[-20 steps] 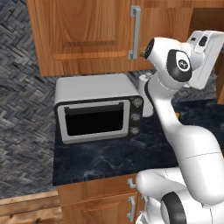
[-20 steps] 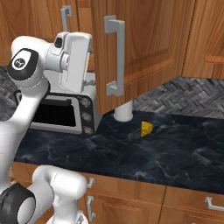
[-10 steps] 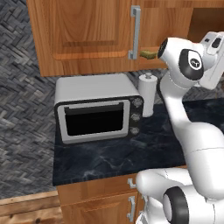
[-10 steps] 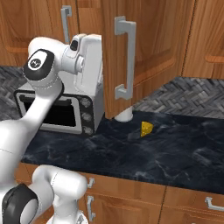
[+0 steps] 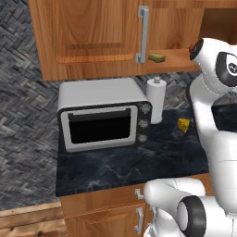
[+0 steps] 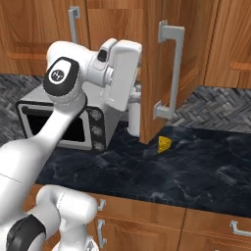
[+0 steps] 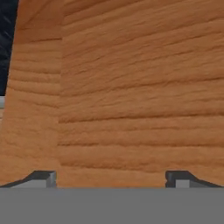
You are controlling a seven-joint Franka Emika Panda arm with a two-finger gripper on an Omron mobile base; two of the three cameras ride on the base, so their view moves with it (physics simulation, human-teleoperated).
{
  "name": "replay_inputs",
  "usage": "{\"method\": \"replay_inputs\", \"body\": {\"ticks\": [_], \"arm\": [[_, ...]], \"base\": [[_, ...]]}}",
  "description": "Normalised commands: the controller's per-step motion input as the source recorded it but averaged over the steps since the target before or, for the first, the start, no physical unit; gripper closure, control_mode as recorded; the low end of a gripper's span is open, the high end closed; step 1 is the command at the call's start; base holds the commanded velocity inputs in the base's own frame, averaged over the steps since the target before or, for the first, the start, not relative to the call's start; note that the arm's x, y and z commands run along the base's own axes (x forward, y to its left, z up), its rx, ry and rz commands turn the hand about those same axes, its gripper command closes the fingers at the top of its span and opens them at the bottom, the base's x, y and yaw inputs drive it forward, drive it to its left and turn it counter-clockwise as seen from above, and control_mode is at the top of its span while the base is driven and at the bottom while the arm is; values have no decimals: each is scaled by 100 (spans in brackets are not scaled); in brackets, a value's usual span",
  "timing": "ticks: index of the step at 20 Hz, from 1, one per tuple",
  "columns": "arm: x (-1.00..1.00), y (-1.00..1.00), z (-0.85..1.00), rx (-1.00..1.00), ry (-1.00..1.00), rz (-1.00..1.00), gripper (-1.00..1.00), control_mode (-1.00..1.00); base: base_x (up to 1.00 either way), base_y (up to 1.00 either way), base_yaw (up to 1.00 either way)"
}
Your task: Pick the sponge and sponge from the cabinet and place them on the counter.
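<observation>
Facing a wall of orange-brown wood grain, the gripper point(image 7: 111, 177) has its two dark finger tips set wide apart at the bottom of the hand view — open, with nothing between them. From the right base view the white hand sits raised beside the swung-out door of the cabinet point(image 6: 166, 59), whose long silver bar handle point(image 6: 169, 71) stands just right of it.

On the cabinet's inner shelf, seen from the left base view, a sponge point(image 5: 157, 57) lies flat near the front edge — dull olive-yellow, just right of the closed door's silver handle point(image 5: 142, 34). A small red round thing point(image 5: 191, 47) peeks out further right on the same shelf, partly hidden by the arm. I cannot make out a second sponge.

Below, the counter point(image 5: 120, 166) carries a white microwave point(image 5: 102, 113) at its left, a roll of paper towel point(image 5: 156, 98) standing upright just beside the microwave's right side, and a yellow cheese wedge point(image 5: 184, 125) a little further right on the dark slab.
</observation>
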Motion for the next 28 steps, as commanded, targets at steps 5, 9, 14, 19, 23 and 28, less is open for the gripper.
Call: {"method": "replay_inputs", "body": {"ticks": [5, 9, 14, 19, 23, 28], "arm": [[-10, -62, 0, 2, -14, 0, -100, -100], [-18, -58, 0, 6, -19, 0, -100, -100], [-22, -43, 0, 5, -20, 0, -100, -100], [-29, -32, 0, 5, -19, 0, -100, -100], [-54, -5, 0, 4, -27, 3, -100, -100], [-58, -4, 0, 4, -29, 3, -100, -100]], "base": [[0, 0, 0], [0, 0, 0], [0, 0, 0], [0, 0, 0], [0, 0, 0], [0, 0, 0]]}}
